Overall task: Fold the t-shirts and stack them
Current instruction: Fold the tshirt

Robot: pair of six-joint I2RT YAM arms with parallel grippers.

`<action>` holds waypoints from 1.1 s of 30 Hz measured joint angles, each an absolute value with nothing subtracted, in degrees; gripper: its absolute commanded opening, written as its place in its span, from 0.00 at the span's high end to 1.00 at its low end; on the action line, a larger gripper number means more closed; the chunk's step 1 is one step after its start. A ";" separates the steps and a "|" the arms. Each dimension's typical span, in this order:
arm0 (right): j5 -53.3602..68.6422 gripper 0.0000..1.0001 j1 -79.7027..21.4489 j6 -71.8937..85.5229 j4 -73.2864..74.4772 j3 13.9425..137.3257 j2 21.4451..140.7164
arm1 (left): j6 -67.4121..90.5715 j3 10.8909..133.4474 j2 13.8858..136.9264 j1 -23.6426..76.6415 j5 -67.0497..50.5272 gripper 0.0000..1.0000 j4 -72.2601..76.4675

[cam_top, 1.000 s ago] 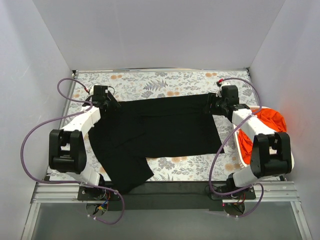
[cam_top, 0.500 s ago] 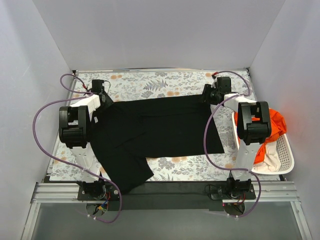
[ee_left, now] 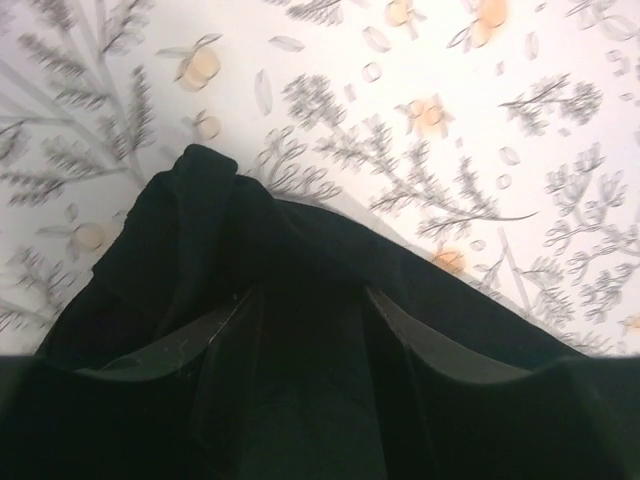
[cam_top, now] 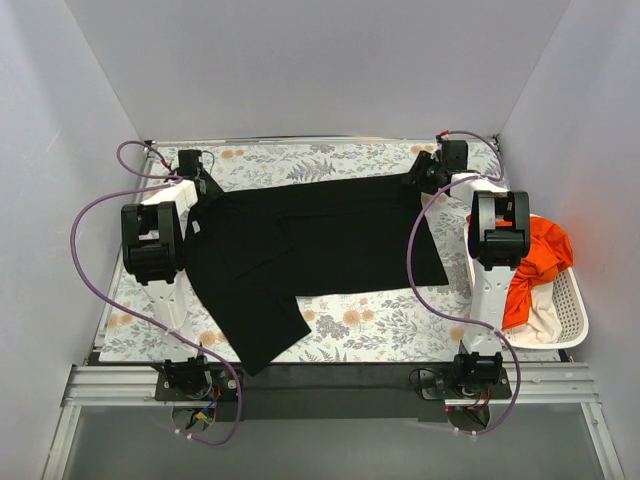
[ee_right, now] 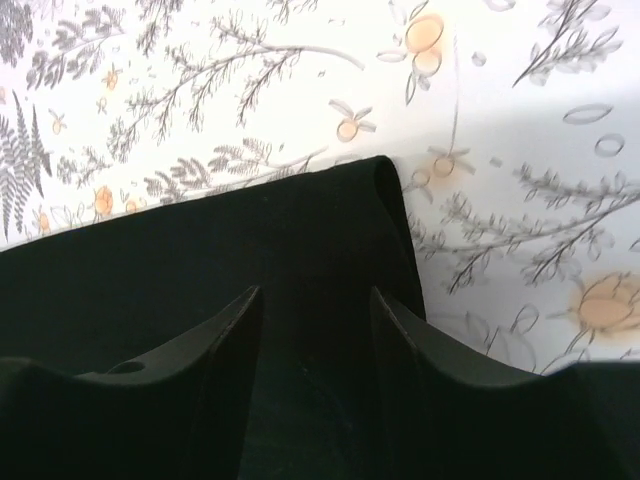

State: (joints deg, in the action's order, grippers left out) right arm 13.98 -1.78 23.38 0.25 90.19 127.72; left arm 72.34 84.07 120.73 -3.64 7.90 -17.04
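The flat floral-printed worktop (cam_top: 350, 325) carries one black cloth t-shirt (cam_top: 320, 240), spread wide across its middle, one part trailing toward the near left. No finished fold shows in it, and there is no stack anywhere. The white slatted plastic basket (cam_top: 572, 300) at the right edge holds an orange shirt (cam_top: 543, 252) and a cream shirt (cam_top: 535, 322), both waiting, so the task looks barely begun. Both arms reach to the far side with elbows raised. The left gripper (ee_left: 310, 300) and right gripper (ee_right: 315, 295) each appear to have let go of a far corner of the black shirt, fingers apart just over the cloth.
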 measured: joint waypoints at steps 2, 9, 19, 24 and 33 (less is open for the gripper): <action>14.35 0.52 -1.26 23.90 1.19 92.71 129.21 | 72.36 85.82 121.97 -3.64 6.57 0.52 -16.67; 13.21 0.47 0.47 21.54 5.45 97.21 130.41 | 72.03 88.62 122.67 -3.73 3.16 0.28 -17.61; 10.79 0.37 0.89 15.57 10.85 89.12 113.45 | 73.14 78.35 99.88 -4.38 6.76 0.22 -20.32; 9.61 0.37 -1.74 14.59 10.33 75.53 95.53 | 75.16 65.36 79.35 -4.38 10.44 0.23 -20.60; 8.78 0.38 -9.96 14.81 13.34 49.08 77.76 | 80.84 39.00 63.07 -4.43 12.53 0.33 -25.54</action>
State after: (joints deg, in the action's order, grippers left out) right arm 8.78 -9.96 14.81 13.34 49.08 77.76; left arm 80.84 39.00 63.07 -4.43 12.53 -25.54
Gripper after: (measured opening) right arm 0.624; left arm 0.705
